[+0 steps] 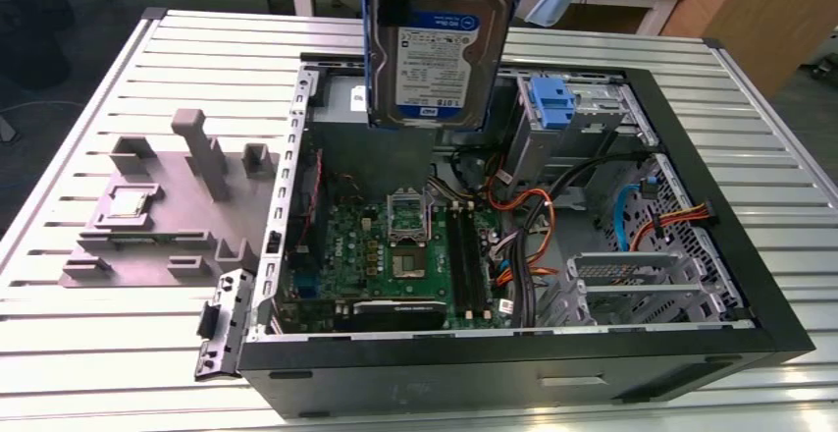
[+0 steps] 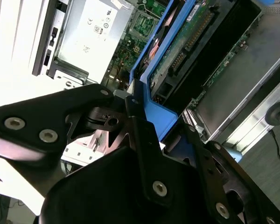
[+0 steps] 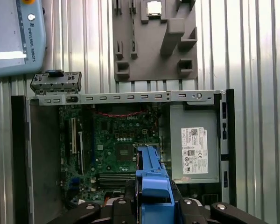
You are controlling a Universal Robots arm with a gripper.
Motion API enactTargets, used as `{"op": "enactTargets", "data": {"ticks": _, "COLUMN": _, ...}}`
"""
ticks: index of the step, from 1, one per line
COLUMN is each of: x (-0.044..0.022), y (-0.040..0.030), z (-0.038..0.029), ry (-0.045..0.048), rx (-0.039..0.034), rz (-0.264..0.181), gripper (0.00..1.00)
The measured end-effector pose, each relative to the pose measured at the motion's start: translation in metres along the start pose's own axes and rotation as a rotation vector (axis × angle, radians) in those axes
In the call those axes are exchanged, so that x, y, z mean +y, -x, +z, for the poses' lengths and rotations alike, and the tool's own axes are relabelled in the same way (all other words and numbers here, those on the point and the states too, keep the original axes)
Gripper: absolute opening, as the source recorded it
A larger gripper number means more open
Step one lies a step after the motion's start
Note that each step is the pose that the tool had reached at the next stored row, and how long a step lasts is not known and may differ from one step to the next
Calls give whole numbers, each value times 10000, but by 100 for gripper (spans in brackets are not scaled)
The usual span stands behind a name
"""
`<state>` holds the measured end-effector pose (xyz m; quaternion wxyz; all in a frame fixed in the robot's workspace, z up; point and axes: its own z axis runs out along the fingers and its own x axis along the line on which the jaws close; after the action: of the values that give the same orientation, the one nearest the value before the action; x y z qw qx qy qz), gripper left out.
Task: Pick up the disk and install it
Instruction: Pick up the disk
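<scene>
One disk (image 1: pixel 439 49) hangs above the open computer case (image 1: pixel 524 373).
Claw (image 3: pixel 154 201) holds the disk firmly at its upper end.

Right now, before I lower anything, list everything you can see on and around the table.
the disk: one, silver with a white-and-blue label in a blue carrier, held above the open case
computer case: one, black, open, on the table
motherboard: one, green, inside the case
power supply box: one, grey with a white sticker, inside the case
bare bracket: one, blue, in the case's drive cage
fixture plate: one, grey, beside the case on the exterior view's left
table: one, silver and slatted, under everything
end effector: one, black, shut on the disk's carrier
</scene>
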<state>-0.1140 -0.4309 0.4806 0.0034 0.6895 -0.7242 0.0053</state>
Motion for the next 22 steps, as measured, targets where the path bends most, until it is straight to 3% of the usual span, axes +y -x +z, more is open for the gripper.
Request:
{"op": "enactTargets", "data": {"ticks": 14, "x": -14, "y": -108, "z": 4, "ry": -5, "rx": 99, "rz": 8, "gripper": 37}}
{"op": "enactTargets", "data": {"ticks": 22, "x": -14, "y": -111, "z": 3, "ry": -5, "rx": 112, "rz": 8, "gripper": 37}}
